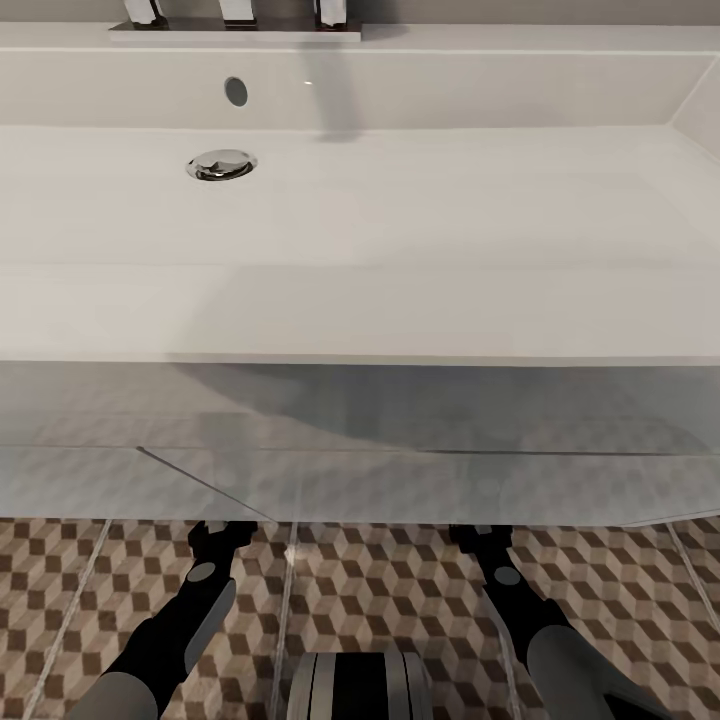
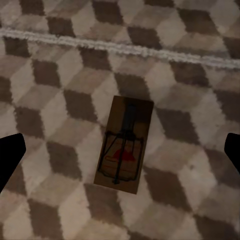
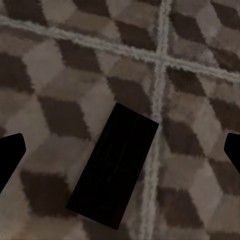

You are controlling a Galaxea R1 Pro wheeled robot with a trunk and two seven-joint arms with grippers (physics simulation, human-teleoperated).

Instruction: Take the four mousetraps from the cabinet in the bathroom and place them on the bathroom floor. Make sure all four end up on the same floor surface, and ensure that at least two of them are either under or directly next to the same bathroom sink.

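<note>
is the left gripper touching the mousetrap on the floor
Apart. In the left wrist view the mousetrap lies flat on the bathroom floor, tiles showing between it and both fingertips.

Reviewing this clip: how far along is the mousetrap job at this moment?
Done: one mousetrap lies flat on the bathroom floor under the open left gripper. A dark flat board, likely another, lies below the open right gripper. Both arms reach under the sink. The other traps aren't visible.
</note>
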